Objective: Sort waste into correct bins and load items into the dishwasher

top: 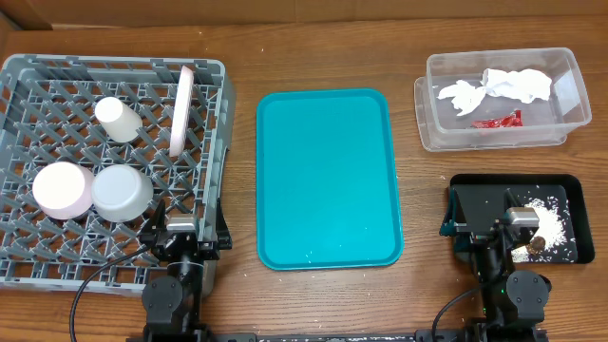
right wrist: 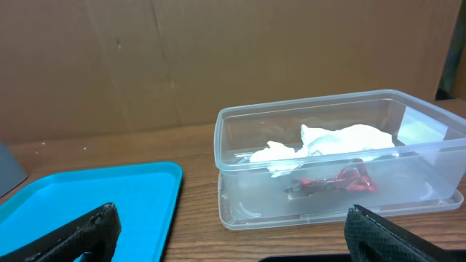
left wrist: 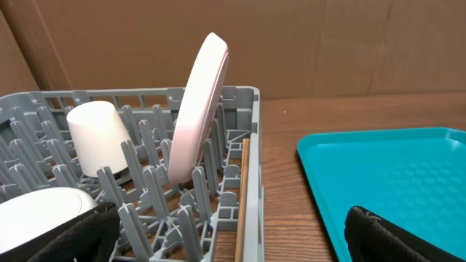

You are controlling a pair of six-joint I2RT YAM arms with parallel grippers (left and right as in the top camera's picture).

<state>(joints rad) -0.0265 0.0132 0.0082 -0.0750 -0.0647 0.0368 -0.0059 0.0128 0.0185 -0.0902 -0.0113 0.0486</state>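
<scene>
Grey rack (top: 19, 71) at nine o'clock holds cup (top: 118, 120), plate (top: 180, 109), pink bowl (top: 63, 188) and pale bowl (top: 122, 193), the tub (top: 570, 71) at two o'clock tissue (top: 508, 85) and wrapper (top: 499, 121), the black tray (top: 570, 180) at four o'clock rice (top: 551, 223); left gripper (top: 185, 226) and right gripper (top: 494, 220) gape empty, so seemingly nothing remains.

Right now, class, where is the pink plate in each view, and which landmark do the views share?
Overhead: pink plate on edge, upper right of the grey rack.
Left wrist: pink plate centre, upright among the prongs.
Right wrist: not in it.
Shared landmark: teal tray.

Left hand (left wrist: 229, 239) and right hand (right wrist: 229, 234), both wide open
</scene>
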